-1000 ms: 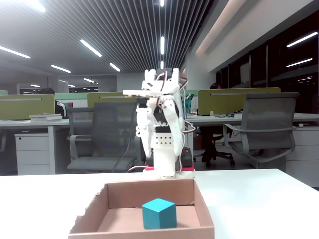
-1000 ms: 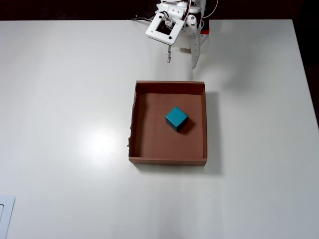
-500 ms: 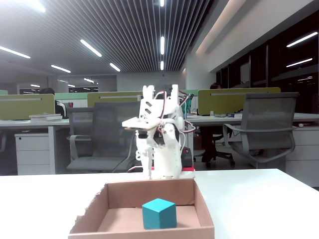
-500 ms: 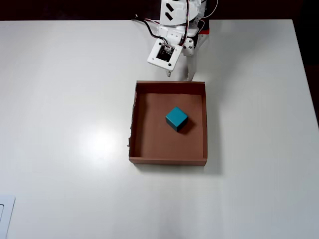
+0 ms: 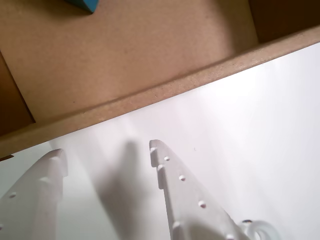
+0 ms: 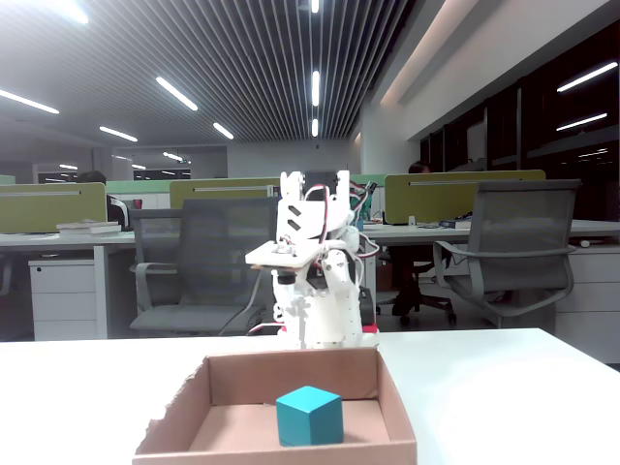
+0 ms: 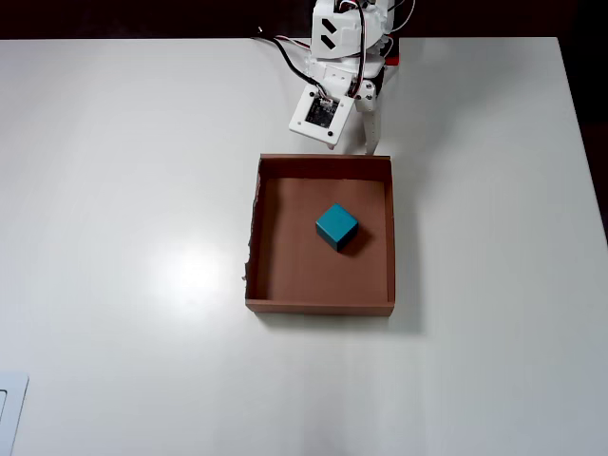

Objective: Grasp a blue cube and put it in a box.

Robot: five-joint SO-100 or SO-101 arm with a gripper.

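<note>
The blue cube (image 7: pixel 335 224) lies inside the brown cardboard box (image 7: pixel 323 306), a little right of its middle, and nothing touches it. The fixed view shows the cube (image 6: pixel 308 415) behind the box's front wall (image 6: pixel 281 455). In the wrist view only a corner of the cube (image 5: pixel 85 4) shows at the top edge, beyond the box wall (image 5: pixel 150 97). My gripper (image 5: pixel 106 150) is open and empty, with its white fingers apart over the white table just outside that wall. In the overhead view the gripper (image 7: pixel 367 138) hangs by the box's far edge, close to the arm's base.
The box's left wall (image 7: pixel 251 256) is ragged and torn. The white table (image 7: pixel 123 237) spreads around the box. A white object (image 7: pixel 9 408) sits at the overhead view's bottom left corner. Office chairs (image 6: pixel 513 252) and desks stand behind the table.
</note>
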